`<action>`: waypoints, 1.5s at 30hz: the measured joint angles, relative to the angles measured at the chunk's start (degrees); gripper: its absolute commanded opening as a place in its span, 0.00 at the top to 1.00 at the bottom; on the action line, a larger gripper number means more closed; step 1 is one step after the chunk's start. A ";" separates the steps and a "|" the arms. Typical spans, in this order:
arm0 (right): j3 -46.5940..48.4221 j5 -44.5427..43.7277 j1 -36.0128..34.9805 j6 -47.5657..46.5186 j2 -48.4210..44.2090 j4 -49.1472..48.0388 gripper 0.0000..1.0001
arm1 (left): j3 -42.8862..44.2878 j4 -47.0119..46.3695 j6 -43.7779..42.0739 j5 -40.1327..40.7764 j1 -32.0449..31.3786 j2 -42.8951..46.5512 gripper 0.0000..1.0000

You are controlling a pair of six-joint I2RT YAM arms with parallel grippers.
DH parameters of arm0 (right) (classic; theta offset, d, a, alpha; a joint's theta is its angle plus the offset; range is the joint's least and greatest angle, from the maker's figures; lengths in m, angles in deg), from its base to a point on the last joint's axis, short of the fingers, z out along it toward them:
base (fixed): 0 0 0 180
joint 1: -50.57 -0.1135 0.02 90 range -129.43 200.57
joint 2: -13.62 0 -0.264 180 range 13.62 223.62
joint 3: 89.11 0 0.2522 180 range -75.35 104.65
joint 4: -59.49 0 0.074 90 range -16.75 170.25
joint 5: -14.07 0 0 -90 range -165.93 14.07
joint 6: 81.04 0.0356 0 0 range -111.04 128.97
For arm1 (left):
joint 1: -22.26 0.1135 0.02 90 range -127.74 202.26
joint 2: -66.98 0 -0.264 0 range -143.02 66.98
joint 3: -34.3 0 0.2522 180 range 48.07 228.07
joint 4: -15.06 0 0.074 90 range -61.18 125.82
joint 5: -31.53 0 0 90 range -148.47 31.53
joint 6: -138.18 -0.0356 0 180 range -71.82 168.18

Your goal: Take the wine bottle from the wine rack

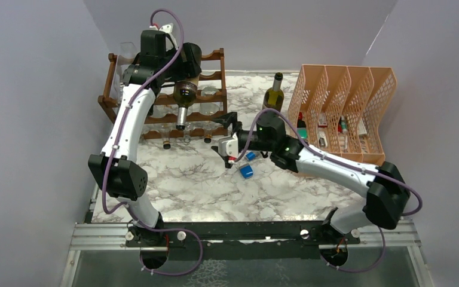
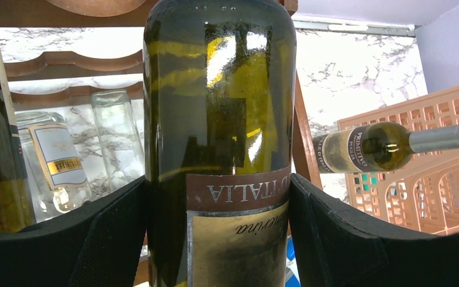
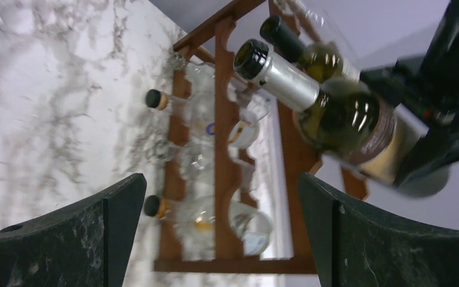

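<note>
You work on a worktop [image 1: 173, 179] with a white and grey marble pattern. Plain pale grey walls [image 1: 30, 89] close it on the left, far and right sides.

The wine rack [image 1: 210, 76] stands in the far left corner of the worktop. The left claw [image 2: 218, 203] is clenched on the wine bottle [image 2: 218, 107], with one black pad on each side of the lower label. The bottle is at the top tier, at the front of the rack, and its neck points toward the near edge and somewhat down. I cannot tell if the glass touches a rail.

Beside this bottle another dark bottle [image 3: 302, 51] lies in the top tier. Clear glass bottles [image 3: 197, 119] with corks lie in the lower tiers, just under the neck of the held one.

The right claw [image 1: 224, 133] is released, its jaws wide apart. It hangs over the middle of the worktop, facing the rack and near the neck of the held bottle.

A green bottle [image 1: 274, 92] stands upright near the far edge. It is just beside a peach lattice file organizer [image 1: 340, 107] in the far right corner. A small blue object [image 1: 247, 171] lies in the middle of the worktop, below the right claw.
</note>
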 measured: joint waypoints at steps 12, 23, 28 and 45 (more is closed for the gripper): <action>10.62 5.16 -1.20 -29.22 13.35 -8.52 0.16 | -2.45 -0.94 0.63 -2.40 0.11 0.31 1.00; 18.73 0.61 -5.01 -36.11 23.45 -13.27 0.20 | -3.80 -0.96 0.76 -2.82 0.11 1.86 1.00; 20.90 -3.52 -5.70 -37.18 28.30 -16.11 0.34 | -4.42 -0.96 0.98 -2.89 0.11 2.36 1.00; 21.24 -4.83 -7.96 -37.92 27.04 -20.24 0.91 | -7.76 2.21 2.82 -3.48 0.11 7.74 0.97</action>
